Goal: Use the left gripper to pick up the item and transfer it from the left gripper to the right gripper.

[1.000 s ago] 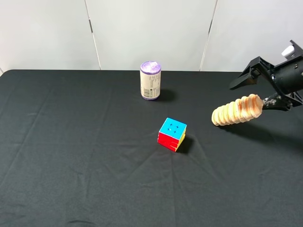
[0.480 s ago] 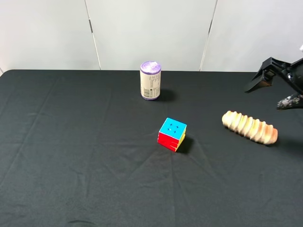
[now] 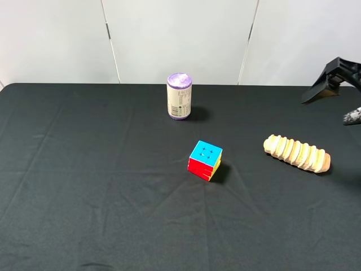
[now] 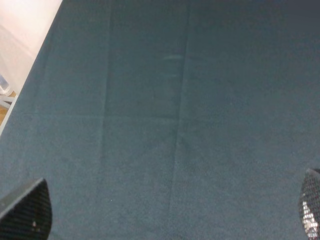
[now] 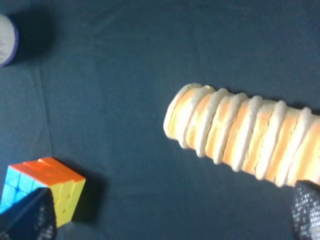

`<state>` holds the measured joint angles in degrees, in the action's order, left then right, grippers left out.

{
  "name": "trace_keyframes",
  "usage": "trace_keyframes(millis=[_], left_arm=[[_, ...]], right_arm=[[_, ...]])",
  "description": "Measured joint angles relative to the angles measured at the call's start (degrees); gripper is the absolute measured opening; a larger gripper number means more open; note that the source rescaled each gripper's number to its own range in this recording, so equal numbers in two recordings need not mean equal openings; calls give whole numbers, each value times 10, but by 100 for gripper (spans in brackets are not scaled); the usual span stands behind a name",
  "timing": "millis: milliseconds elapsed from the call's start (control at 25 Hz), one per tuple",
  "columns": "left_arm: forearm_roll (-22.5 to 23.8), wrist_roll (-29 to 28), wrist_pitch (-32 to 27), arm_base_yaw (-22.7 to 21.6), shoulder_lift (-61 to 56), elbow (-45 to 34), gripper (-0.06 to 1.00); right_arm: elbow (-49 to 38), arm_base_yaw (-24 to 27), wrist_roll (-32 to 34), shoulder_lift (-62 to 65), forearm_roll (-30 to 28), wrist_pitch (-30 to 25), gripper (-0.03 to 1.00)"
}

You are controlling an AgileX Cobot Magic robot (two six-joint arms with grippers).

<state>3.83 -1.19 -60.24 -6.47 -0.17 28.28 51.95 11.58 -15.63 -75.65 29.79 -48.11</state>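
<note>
I am reading the scene from the near edge of the counter (image 3: 84, 226) outward.

1. Near zone. I am seeing only bare black cloth on the counter here. In the left wrist view, the left end effector (image 4: 165, 212) is hanging over plain dark cloth; only the two fingertips (image 4: 27, 212) are showing at opposite corners, spread wide, with nothing between them. This end effector is not appearing in the exterior high view.

2. Middle zone. The multicoloured puzzle cube (image 3: 205, 160) is sitting near the centre of the counter. To its right, well apart from it, the item (image 3: 296, 153) is lying flat on the cloth, its long axis running slightly diagonally, the right end nearer the camera. Nothing is touching it.

3. Far right. The right end effector (image 3: 341, 93) is hanging above the counter at the right edge of the exterior high view, beyond the item and clear of it. One black finger (image 3: 324, 84) is angling down to the left; the other is barely showing at the frame edge. The jaws are standing fully apart and are gripping nothing. Its wrist camera is looking down on the item and the cube.

4. Far zone. The purple-topped can (image 3: 179, 96) is standing upright near the back edge of the counter.
</note>
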Motion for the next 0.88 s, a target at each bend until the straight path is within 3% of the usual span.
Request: trace_keyframes(millis=[880], left_arm=[[0, 0, 0, 0, 0, 0, 100]], right_arm=[[0, 0, 40, 242, -106, -157, 100]])
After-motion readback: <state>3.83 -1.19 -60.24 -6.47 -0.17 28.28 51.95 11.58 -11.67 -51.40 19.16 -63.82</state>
